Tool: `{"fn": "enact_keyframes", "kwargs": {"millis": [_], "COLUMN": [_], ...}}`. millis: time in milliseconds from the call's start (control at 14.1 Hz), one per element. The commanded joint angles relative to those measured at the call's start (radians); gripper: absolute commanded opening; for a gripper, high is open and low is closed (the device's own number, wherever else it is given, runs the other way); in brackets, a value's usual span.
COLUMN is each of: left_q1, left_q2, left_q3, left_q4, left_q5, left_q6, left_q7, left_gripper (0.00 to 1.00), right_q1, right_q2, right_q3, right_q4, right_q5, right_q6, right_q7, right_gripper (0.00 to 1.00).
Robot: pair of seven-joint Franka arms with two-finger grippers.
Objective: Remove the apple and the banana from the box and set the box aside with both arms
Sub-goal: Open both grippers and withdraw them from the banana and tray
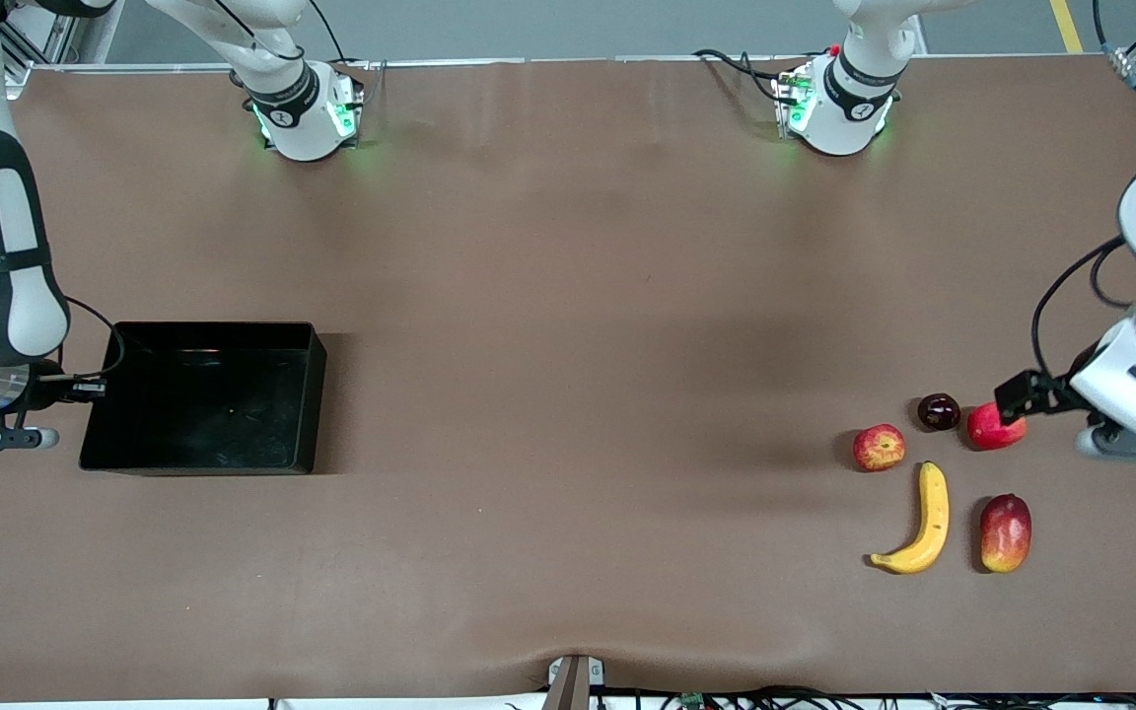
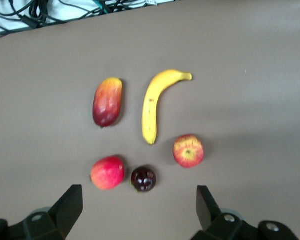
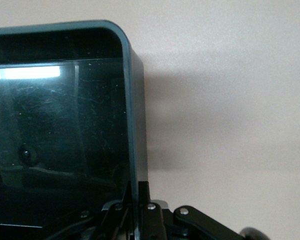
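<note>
One box [image 1: 203, 399], one banana [image 1: 923, 523], one apple [image 1: 879, 447], one mango [image 1: 1006, 532], one plum [image 1: 939, 411], one red fruit [image 1: 992, 430].

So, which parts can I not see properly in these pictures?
- Front view: the left gripper, open over the fruits, covers part of the red round fruit.
- Front view: the right gripper is shut on the box wall, and its fingertips are lost against the black wall.
- Right wrist view: only one corner of the box shows; the picture edges cut off the rest.
</note>
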Motion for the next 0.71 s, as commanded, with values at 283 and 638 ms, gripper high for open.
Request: {"fn": "enact_keyframes", "kwargs": {"millis": [283,638], "left_q1": [0.014,0.006], "left_q2": [-0.181,-0.261], "left_q3": [-0.002,-0.003], "left_q4": [-0.073,-0.073], "left_q5": [-0.077,-0.146], "left_q6": [-0.156,-0.257], "left_q7": [-0.014,-0.054], "left_gripper": [1.00,1.00], "right_q1": [-0.016,-0.001], "right_q2": [0.002,0.032], "right_q3": [0.024,0.021], "right_q4": [0.031,0.316], "right_q5": [0.028,0.008], "right_q6": [-0.042,-0.290], "right_q7": [-0.018,-0.016], "right_gripper": [1.00,1.00]}}
